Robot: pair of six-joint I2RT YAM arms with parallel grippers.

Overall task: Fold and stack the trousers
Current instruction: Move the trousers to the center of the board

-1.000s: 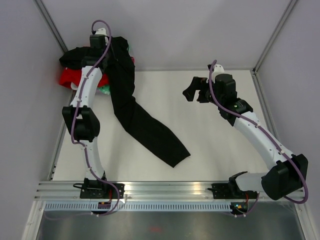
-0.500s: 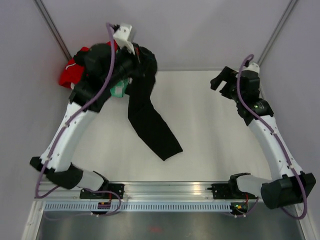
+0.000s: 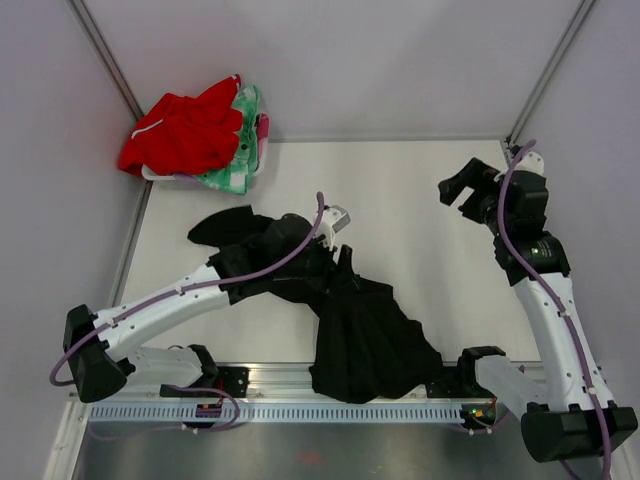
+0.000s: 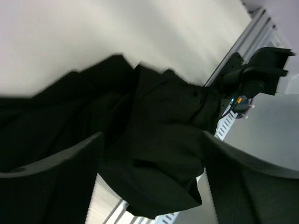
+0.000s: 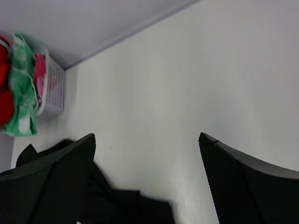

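Jaws of the left gripper [image 4: 152, 137] stand apart just over the trousers [image 3: 365, 340], and the black cloth lies below the gap rather than pinched in it. Those of the right gripper [image 5: 145, 136] are spread wide on nothing, above bare table [image 3: 420, 200] and well away from the basket [image 3: 170, 178], on the opposite side. The trousers lie in a crumpled heap clear of the basket, nearer the arm bases than it is, with 1 end hanging over the near edge of the table. The red garment [image 3: 185, 130] and the green-and-pink cloth [image 3: 240, 165] remain piled in the basket. Fetching looks finished and folding not yet begun; the step in hand seems to be the let-go. The next move probably calls for finding the waist or the 2 leg ends in that bunched heap and drawing the cloth out flat, likely work for both arms. 1 second ago the left arm reached over the basket with its jaws closed and the trousers trailed from there in 1 long strip; since then the cloth has been dragged away from the basket and dropped, and the right arm has swung farther from the basket.
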